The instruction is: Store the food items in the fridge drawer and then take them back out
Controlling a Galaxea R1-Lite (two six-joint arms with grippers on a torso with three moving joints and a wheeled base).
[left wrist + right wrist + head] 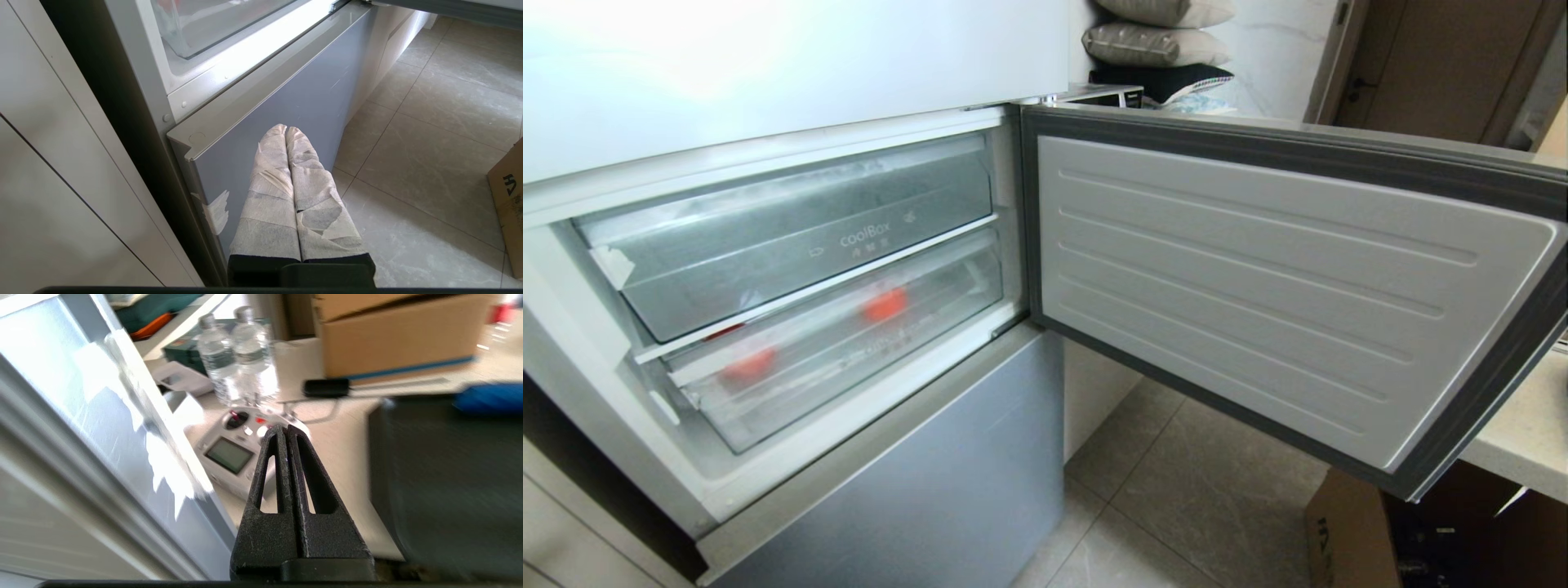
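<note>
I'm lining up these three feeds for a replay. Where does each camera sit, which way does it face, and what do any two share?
Head view: from the robot's head, looking down into the open fridge at the coolBox bin, the fridge drawer with the food items inside, and the open door; no arm shows.
Left wrist view: behind the shut left gripper, facing the grey-blue lower panel and floor.
Right wrist view: behind the shut right gripper, facing a counter with water bottles.
Shared: head and left wrist views both show the drawer and lower panel.
</note>
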